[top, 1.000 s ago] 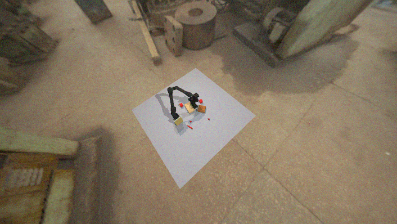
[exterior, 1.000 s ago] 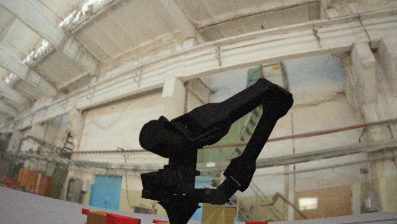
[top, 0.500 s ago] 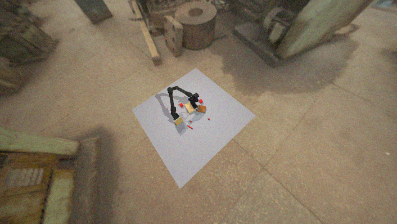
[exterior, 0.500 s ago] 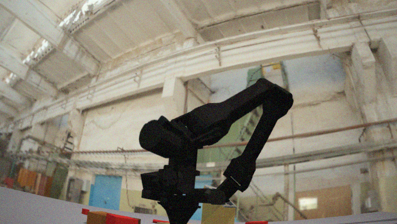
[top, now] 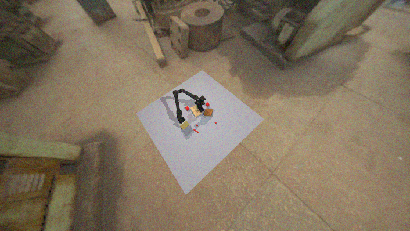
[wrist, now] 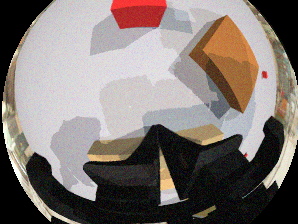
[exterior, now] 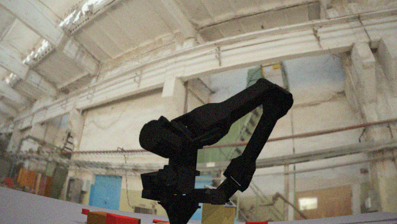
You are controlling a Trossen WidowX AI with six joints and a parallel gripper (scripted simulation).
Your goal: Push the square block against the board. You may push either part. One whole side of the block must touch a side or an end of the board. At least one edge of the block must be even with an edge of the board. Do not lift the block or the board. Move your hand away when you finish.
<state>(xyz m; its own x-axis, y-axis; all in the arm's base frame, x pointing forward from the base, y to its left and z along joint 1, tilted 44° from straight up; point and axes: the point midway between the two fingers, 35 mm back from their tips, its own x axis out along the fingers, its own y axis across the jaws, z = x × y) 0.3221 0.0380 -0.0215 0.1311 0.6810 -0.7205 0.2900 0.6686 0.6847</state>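
Note:
The orange-brown square block [top: 208, 112] [exterior: 96, 218] [wrist: 234, 57] lies on the grey-lilac mat, turned at an angle to the board. The light tan board [top: 195, 111] [wrist: 112, 149] lies beside it, with a strip of mat between the two. My gripper [top: 202, 110] [wrist: 156, 128] is shut and empty, pointing down at the board's side that faces the block. In the wrist view the fingers hide the middle of the board, and the block is beyond them to the upper right. Whether the fingertips touch the board cannot be told.
One red box [top: 207, 104] [wrist: 138, 15] lies near the block, and another red box [top: 187, 108] lies on the board's other side. Small red pieces [top: 215, 122] [wrist: 264, 74] and a thin red bar [top: 196, 131] lie farther off. A yellowish block [top: 184, 125] [exterior: 218, 214] is by the arm's base.

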